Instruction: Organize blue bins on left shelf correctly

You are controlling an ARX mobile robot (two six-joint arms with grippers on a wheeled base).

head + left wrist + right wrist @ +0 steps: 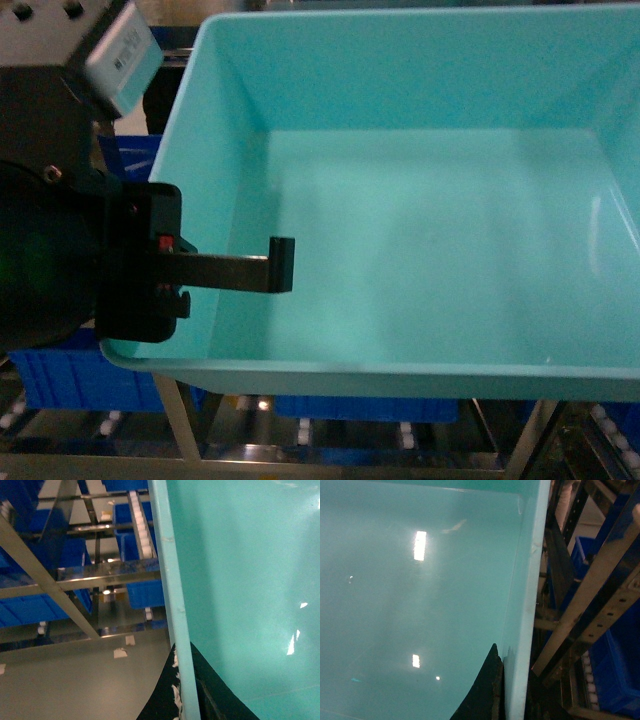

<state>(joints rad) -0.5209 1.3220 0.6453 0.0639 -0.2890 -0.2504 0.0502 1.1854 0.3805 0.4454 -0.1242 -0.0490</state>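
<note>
Here — smooth turquoise tub (pixel 430 230), perhaps plastic

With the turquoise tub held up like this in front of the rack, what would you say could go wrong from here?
1. The left gripper pinches only the thin side wall of the turquoise tub, so the tub might tilt or slip.
2. The tub fills the head view, hiding most of the steel shelf; its rim could strike a rail or the blue crates.
</note>
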